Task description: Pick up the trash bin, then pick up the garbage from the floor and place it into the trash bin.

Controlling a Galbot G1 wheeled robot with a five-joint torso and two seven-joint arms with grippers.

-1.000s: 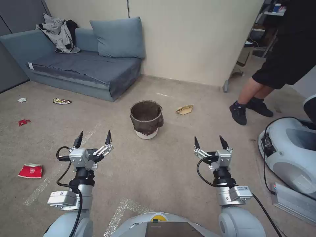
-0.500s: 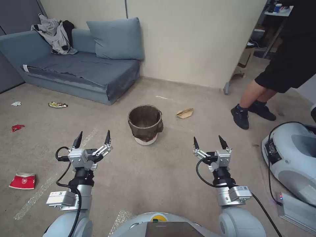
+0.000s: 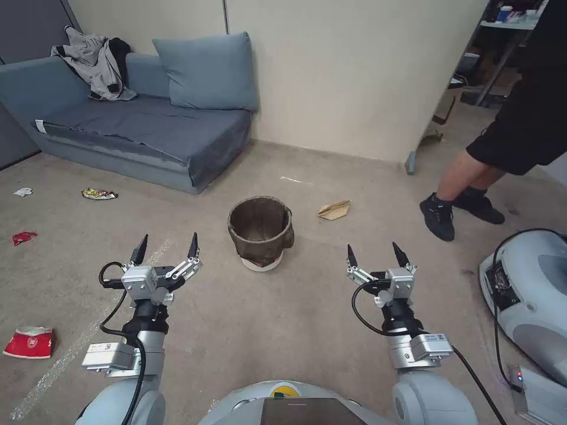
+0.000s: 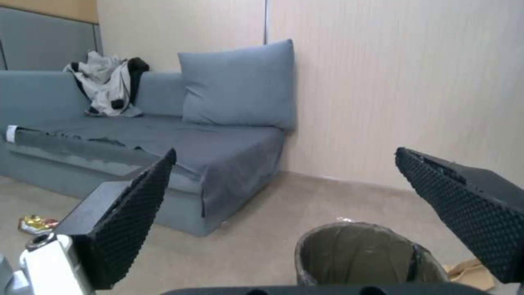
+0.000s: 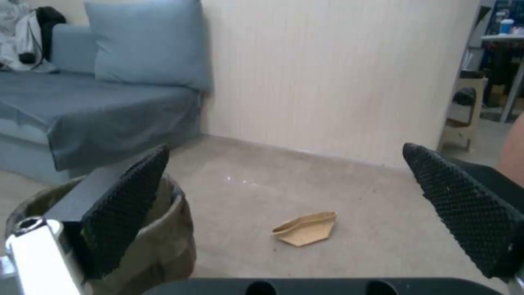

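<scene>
One bin (image 3: 260, 231) stands upright on the floor (image 3: 283, 313), ahead of the robot and between its two arms, its dark bag folded over the rim. Five pieces of litter lie on the floor around it: a tan folded paper (image 3: 334, 209) just right of the bin, a crushed red-and-white cup (image 3: 29, 343) far left and near the robot, a red wrapper (image 3: 22, 237) farther out on the left, a gold wrapper (image 3: 98, 193) and a white scrap (image 3: 23, 192) both by the sofa (image 3: 136, 127). Two pincers hang above the floor, short of the bin: the left pincer (image 3: 167, 247) is spread wide, holding and touching nothing; the right pincer (image 3: 376, 255) is likewise wide apart and empty. In the left wrist view the bin (image 4: 367, 255) sits low between the fingers (image 4: 139, 213); in the right wrist view the paper (image 5: 306, 228) lies between them, with the bin (image 5: 158, 241) behind one finger
</scene>
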